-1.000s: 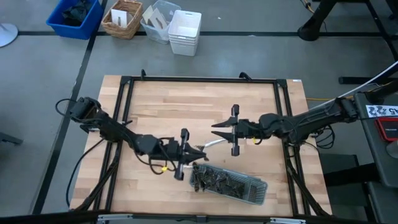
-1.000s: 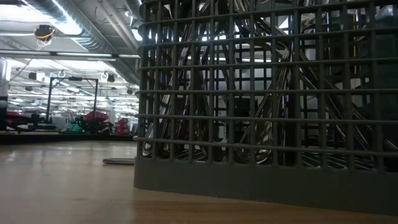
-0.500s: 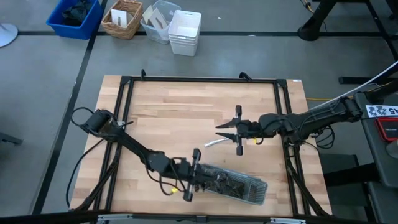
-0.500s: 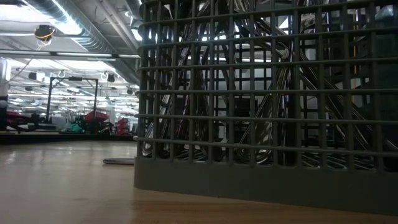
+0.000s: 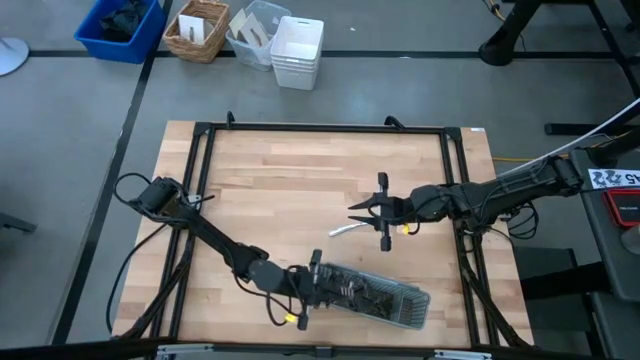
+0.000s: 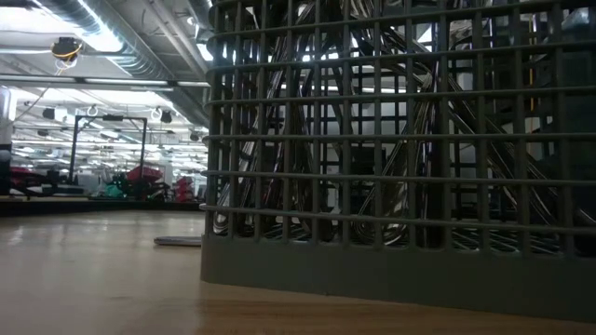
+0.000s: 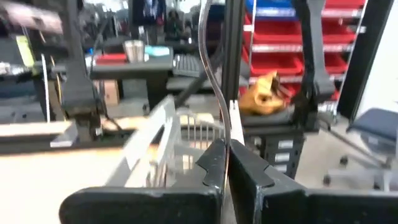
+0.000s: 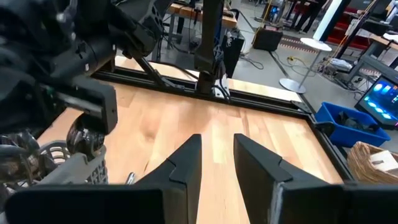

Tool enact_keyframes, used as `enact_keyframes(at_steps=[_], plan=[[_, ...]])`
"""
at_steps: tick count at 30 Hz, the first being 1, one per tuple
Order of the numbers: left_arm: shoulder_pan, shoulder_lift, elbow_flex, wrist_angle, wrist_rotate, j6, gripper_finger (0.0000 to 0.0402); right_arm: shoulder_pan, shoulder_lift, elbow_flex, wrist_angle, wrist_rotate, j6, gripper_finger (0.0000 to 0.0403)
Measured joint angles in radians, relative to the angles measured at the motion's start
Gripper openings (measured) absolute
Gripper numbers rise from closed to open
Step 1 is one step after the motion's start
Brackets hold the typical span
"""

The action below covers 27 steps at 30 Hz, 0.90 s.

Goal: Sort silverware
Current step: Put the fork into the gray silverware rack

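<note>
Most of the silverware (image 5: 362, 294) is seen piled unsorted in the grey mesh tray (image 5: 415, 310) near the table's front edge; one silver piece (image 5: 343, 229) lies loose on the wood. Sorting is judged barely begun, approx. all pieces left. The left gripper (image 5: 318, 285) is closed on a thin silverware piece, right at the tray's end. The right gripper (image 5: 353, 211) is parted, empty, just beside the loose piece.

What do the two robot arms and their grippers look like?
Both arms are dark, slim and jointed, with black cables running along them. The left gripper has a small yellow mark nearby, as does the right gripper. The flat, angular fingers are matte black.
</note>
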Motion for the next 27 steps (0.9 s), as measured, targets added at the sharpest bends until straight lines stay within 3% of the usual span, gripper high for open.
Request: enact_keyframes(at_steps=[6, 27], plan=[[-0.003, 0.0, 0.002, -0.102, 0.002, -0.045, 0.0001, 0.0, 0.0, 0.0, 0.0, 0.0, 0.0, 0.0097], [0.037, 0.03, 0.001, -0.105, -0.005, -0.064, 0.0002, -0.001, 0.0, 0.0, 0.005, -0.001, 0.0, 0.0097]])
